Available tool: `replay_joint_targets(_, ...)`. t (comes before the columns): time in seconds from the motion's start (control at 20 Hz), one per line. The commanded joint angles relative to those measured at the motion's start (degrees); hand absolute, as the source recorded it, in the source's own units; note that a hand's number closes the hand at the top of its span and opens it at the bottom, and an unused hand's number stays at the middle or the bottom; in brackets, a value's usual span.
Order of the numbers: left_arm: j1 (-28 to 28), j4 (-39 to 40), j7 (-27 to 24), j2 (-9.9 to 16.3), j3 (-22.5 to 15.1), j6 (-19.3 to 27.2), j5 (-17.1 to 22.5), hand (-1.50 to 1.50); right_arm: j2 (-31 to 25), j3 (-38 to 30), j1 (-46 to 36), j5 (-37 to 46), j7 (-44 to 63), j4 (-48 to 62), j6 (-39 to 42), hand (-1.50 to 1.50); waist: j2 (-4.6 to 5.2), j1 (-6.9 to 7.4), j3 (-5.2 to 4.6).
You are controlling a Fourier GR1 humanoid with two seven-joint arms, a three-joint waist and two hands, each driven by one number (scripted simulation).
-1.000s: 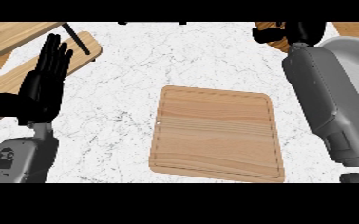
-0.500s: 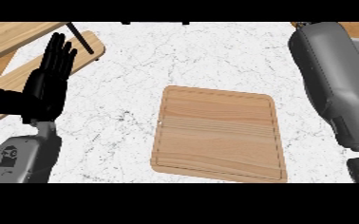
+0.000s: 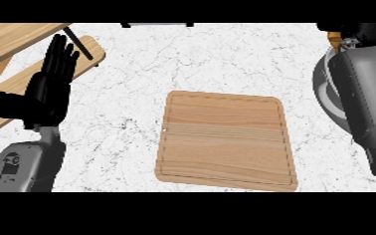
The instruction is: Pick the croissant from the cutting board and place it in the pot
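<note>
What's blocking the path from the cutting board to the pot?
Nothing visible lies between the cutting board and the pot. The right forearm hides most of the pot. The board is bare; a tan bit by the right robot hand may be the croissant.

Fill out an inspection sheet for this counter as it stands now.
Surface: white marbled counter.
Job's things: cutting board lies flat near the middle, its top bare; a tan bit by the right hand may be the croissant. A grey curved rim at the right edge may be the pot, mostly hidden by the right forearm.
Clutter: wooden pieces at the upper left, crossed by a black rod.
Hands: left hand open, fingers up, resting at the left edge; right hand not clearly seen, out at the top right corner.
Cables: nothing seen.
Surroundings: dark object at the top edge.
</note>
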Motion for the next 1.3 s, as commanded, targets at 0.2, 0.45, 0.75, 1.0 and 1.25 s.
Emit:
replay_joint_targets(0.2, -0.5, 0.7, -0.6, -0.8, 0.0, -0.3, -0.7, 0.0, -5.8, -6.1, 17.2, -7.4, -3.6, -18.3, 2.5, 1.5, 0.16, 0.0, 0.04)
replay_joint_targets(0.45, -0.2, -1.3, 1.0, -0.2, 0.8, -2.1, -0.2, 0.0, -8.3, -10.3, 20.6, -10.5, -9.3, -13.8, -1.3, 1.5, 0.51, 1.39, 0.07)
replay_joint_targets(0.75, -3.1, 3.5, -2.1, -3.4, -0.7, -0.5, -3.0, 0.0, -10.3, -14.9, 23.1, -15.4, -14.4, -8.2, -4.7, 1.5, 0.66, 1.35, 0.08)
replay_joint_targets(1.0, 1.5, -0.4, -1.2, -1.6, 0.4, -3.1, -0.9, 0.0, -5.0, -19.6, 22.6, -23.6, -15.9, -1.4, -8.2, 1.5, 0.74, 2.21, 0.18)
replay_joint_targets(1.25, 1.0, -1.2, -1.4, -3.2, -0.5, -1.0, -2.9, 0.0, -6.8, -22.4, 21.9, -34.8, -30.9, 2.6, -6.6, -1.5, 0.66, 1.77, 0.14)
